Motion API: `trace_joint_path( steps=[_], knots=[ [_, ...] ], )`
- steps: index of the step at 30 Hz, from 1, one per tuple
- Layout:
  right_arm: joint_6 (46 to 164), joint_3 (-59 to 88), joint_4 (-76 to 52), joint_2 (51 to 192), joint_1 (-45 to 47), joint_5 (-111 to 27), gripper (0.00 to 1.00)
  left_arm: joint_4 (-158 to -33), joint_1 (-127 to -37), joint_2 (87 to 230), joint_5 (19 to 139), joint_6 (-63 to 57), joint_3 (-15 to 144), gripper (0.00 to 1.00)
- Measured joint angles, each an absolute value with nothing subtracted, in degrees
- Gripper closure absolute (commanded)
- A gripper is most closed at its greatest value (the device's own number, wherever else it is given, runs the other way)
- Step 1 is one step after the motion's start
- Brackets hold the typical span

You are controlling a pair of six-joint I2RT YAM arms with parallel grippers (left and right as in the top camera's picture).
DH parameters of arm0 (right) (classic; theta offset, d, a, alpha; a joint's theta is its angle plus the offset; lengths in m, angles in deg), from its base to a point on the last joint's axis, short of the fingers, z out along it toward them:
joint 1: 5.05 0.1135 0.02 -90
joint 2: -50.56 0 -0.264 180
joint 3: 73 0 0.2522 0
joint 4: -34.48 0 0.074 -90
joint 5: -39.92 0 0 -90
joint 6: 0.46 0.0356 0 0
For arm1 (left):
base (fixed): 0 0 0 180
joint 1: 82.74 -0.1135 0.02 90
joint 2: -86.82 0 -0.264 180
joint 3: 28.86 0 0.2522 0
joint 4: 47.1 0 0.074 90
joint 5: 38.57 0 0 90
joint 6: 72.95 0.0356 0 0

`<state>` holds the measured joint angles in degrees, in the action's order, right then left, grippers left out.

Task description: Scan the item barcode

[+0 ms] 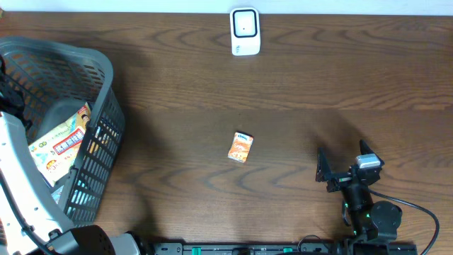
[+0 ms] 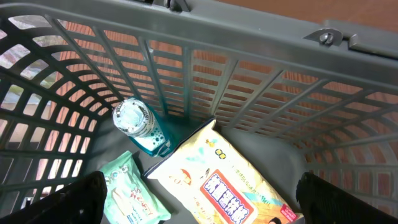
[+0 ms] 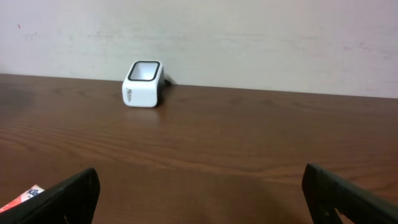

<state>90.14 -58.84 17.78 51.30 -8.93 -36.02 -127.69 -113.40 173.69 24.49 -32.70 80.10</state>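
The small orange box (image 1: 241,147) lies flat near the middle of the brown wooden surface (image 1: 163,92), and the white barcode scanner (image 1: 245,31) stands well beyond it at the far edge. Near and to the right of the box, the right gripper (image 3: 200,186) faces the scanner, its jaws spread wide and empty. At the left, the left gripper (image 2: 199,190) is inside the grey plastic basket (image 1: 85,53), jaws wide apart and holding nothing, above a yellow snack packet (image 2: 217,180), a green packet (image 2: 127,190) and a teal bottle (image 2: 138,124).
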Motion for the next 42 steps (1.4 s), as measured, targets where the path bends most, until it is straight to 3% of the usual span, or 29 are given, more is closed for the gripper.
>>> trace_joint_path(
  steps=[9,15,28,42],
  knots=[
    [90.12,-58.84,17.78,51.30,-8.93,-35.99,0.01,-128.87,-113.40,175.50,24.49,-34.04,79.64,0.02],
    [90.12,-58.84,17.78,51.30,-8.93,-36.02,0.01,-132.72,-113.81,179.53,24.52,-41.43,78.29,0.02],
    [90.12,-58.84,17.78,51.30,-8.93,-35.99,0.01,-135.95,-119.67,185.84,24.52,-48.97,78.07,0.02],
    [90.12,-58.84,17.80,51.30,-8.93,-36.02,0.01,-129.51,-123.06,186.13,24.49,-49.18,71.43,0.02]
  ],
)
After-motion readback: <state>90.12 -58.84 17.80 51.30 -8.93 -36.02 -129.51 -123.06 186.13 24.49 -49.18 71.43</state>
